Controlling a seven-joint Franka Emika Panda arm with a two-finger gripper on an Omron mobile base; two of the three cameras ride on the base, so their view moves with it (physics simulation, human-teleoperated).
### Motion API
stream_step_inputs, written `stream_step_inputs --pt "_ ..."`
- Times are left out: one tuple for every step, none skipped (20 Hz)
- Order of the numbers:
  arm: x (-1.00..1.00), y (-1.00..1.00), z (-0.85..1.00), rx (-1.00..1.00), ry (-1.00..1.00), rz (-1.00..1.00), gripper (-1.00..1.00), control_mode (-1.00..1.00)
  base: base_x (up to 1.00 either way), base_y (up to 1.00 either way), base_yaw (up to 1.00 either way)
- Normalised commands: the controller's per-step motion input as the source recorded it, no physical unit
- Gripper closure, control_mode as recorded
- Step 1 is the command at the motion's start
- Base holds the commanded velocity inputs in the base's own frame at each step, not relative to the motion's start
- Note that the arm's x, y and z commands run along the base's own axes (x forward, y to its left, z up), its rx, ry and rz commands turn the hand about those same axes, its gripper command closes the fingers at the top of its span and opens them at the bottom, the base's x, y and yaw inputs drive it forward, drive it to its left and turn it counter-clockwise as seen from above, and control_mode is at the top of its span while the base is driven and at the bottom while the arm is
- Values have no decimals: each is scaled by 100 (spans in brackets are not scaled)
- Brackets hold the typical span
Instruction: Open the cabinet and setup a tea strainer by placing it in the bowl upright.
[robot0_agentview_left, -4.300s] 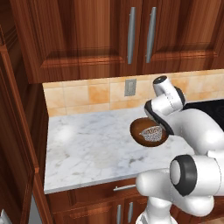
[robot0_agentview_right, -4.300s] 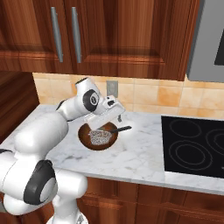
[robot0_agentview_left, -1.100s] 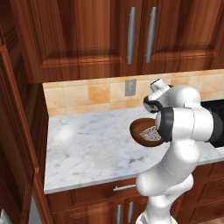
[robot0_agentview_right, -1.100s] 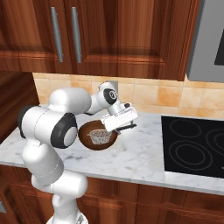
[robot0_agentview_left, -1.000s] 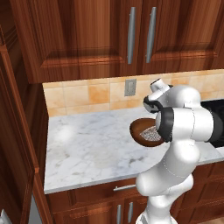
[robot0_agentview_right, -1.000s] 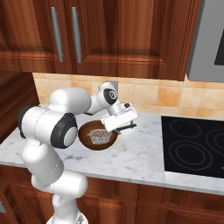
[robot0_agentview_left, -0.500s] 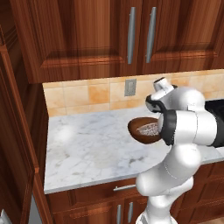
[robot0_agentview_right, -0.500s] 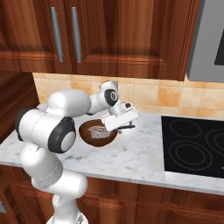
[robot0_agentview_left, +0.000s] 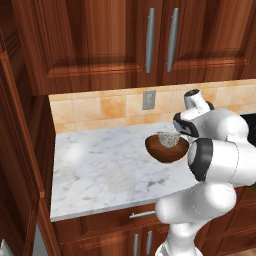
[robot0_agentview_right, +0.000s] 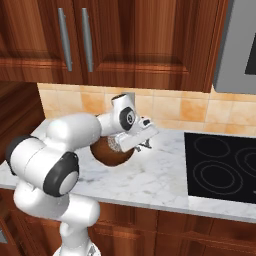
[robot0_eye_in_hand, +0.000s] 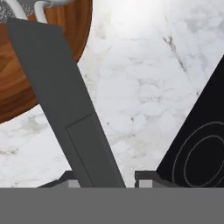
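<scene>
The dark-brown bowl (robot0_agentview_left: 161, 151) (robot0_agentview_right: 107, 154) (robot0_eye_in_hand: 22, 87) rests on the marble counter (robot0_agentview_left: 100, 170). In it lies the tea strainer (robot0_agentview_left: 169, 140) (robot0_agentview_right: 115, 144), its silver mesh basket showing above the rim. Its flat dark handle (robot0_eye_in_hand: 70, 105) runs out over the bowl's edge and passes between the fingertips of my gripper (robot0_eye_in_hand: 107, 177) (robot0_agentview_right: 144, 145). The jaws stand close on either side of the handle, with a thin gap still on one side. My hand hovers low at the bowl's stove side. The cabinet is in view.
A black cooktop (robot0_agentview_right: 220, 165) (robot0_eye_in_hand: 197, 148) lies just right of the bowl. Wall cabinets (robot0_agentview_left: 100, 45) hang above, and an outlet (robot0_agentview_left: 148, 99) sits in the tiled backsplash. A tall wooden panel (robot0_agentview_left: 20, 150) borders the counter's left end. My own arm crowds the counter's front.
The jaws have narrowed around the strainer's handle. The mesh basket now sits higher at the bowl's rim, and the bowl has shifted slightly left.
</scene>
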Motion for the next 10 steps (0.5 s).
stream_step_inputs --pt "-31 0 0 0 -32 6 100 -100 0 0 0" --pt "-35 0 0 0 -32 6 100 -100 0 0 0" --pt "-35 0 0 0 -30 7 100 -100 0 0 0" --pt "-36 0 0 0 -31 7 100 -100 0 0 0" --pt "-40 1 0 0 -33 9 100 -100 0 0 0" --pt "-40 3 0 0 -34 10 100 -100 0 0 0" --pt "-43 2 0 0 -35 11 100 -100 0 0 0" --pt "-41 2 0 0 -35 12 100 -100 0 0 0" --pt "-38 0 0 0 -32 11 100 -100 0 0 0" --pt "-35 0 0 0 -29 10 100 -100 0 0 0"
